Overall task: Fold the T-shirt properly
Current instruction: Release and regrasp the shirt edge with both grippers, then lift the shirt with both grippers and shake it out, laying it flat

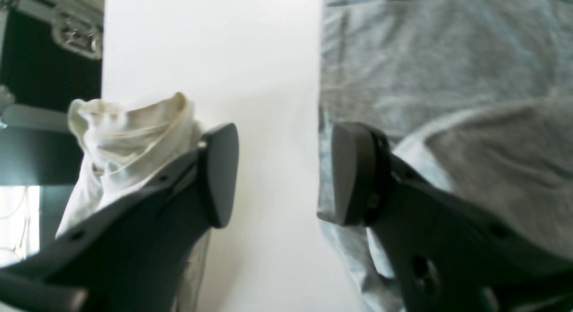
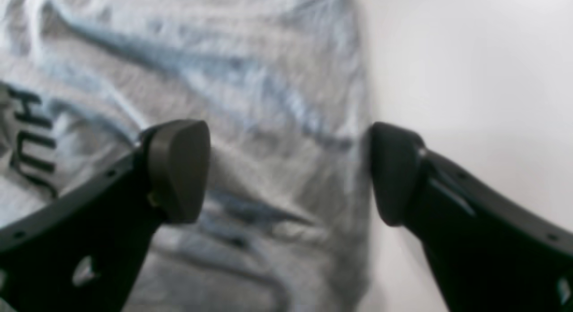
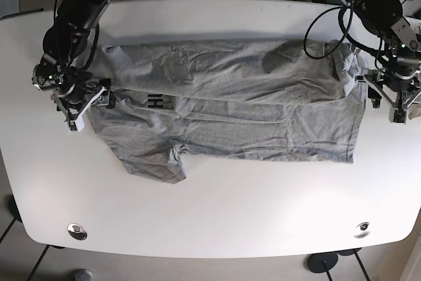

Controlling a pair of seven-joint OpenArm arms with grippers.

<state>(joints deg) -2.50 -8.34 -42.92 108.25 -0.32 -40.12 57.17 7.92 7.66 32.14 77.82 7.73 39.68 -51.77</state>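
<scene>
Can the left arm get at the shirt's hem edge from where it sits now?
Probably yes: the part-open left gripper straddles the shirt edge, one finger over cloth, one over bare table, nothing between.

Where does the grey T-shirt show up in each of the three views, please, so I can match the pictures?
Left wrist: the T-shirt fills the right side, its edge beside the right-hand finger of the part-open left gripper.
Right wrist: it covers the left and centre, under the open right gripper.
Base: it lies spread across the table's middle.
Shared landmark: the shirt's straight edge against the white tabletop.
</scene>
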